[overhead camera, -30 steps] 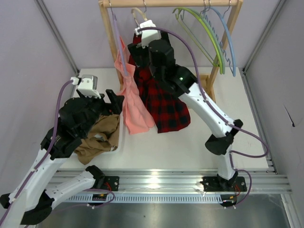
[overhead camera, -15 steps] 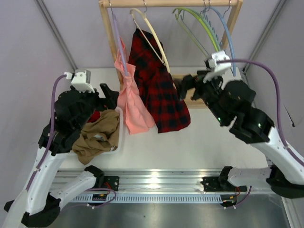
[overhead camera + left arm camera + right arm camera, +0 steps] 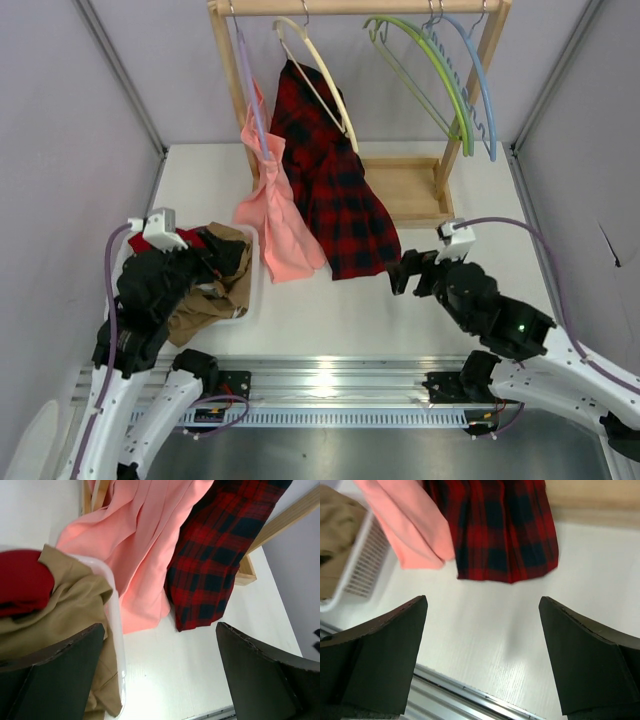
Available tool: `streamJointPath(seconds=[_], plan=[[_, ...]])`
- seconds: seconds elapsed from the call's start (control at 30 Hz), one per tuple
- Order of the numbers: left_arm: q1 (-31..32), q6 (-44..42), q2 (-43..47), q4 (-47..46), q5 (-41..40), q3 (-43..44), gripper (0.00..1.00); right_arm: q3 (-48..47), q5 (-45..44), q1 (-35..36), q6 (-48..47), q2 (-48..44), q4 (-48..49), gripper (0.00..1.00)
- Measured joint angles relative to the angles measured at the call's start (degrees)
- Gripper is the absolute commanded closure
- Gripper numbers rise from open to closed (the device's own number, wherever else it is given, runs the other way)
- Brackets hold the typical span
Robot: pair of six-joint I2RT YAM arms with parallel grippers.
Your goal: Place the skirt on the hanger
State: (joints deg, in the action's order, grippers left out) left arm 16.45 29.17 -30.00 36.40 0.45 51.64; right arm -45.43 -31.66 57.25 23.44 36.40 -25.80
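Note:
The red and black plaid skirt (image 3: 338, 195) hangs from the cream hanger (image 3: 322, 78) on the wooden rack, its hem on the table. It also shows in the left wrist view (image 3: 220, 555) and the right wrist view (image 3: 500, 525). My left gripper (image 3: 232, 256) is open and empty over the white basket (image 3: 251, 285), left of the skirt; in its own view (image 3: 160, 675) the jaws stand wide apart. My right gripper (image 3: 402, 274) is open and empty above the table, near the skirt's hem; its own view (image 3: 482, 655) shows bare table between the jaws.
A salmon-pink garment (image 3: 280, 225) hangs on the lilac hanger (image 3: 250, 95) beside the skirt. Green hangers (image 3: 425, 60) and a blue hanger (image 3: 482, 85) hang at the right. The rack's wooden base (image 3: 405, 190) sits behind. The basket holds tan cloth (image 3: 205, 300) and red cloth (image 3: 20, 582).
My right arm has drawn back from the rack to the near right of the table. My left arm has pulled back toward the near edge. The skirt stays on the hanger.

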Motion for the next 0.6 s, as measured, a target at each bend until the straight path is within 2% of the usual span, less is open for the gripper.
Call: streamJointPath(seconds=[0.13,0.27,0.6], plan=[[-0.07,1.57,7.10,0.87,-2.03,-5.60,0.00,6.47,-1.20,0.00,3.80,2.14,0.90,0.01],[-0.11,2.21,12.26,0.04,-3.63,-9.70,0.01,8.50,-2.95,0.00,4.28,2.91,2.67,0.01],[-0.13,1.97,11.13,-2.60,-4.92,-11.63,0.01,9.29,-6.01,0.00,1.75,0.02,8.85,0.01]])
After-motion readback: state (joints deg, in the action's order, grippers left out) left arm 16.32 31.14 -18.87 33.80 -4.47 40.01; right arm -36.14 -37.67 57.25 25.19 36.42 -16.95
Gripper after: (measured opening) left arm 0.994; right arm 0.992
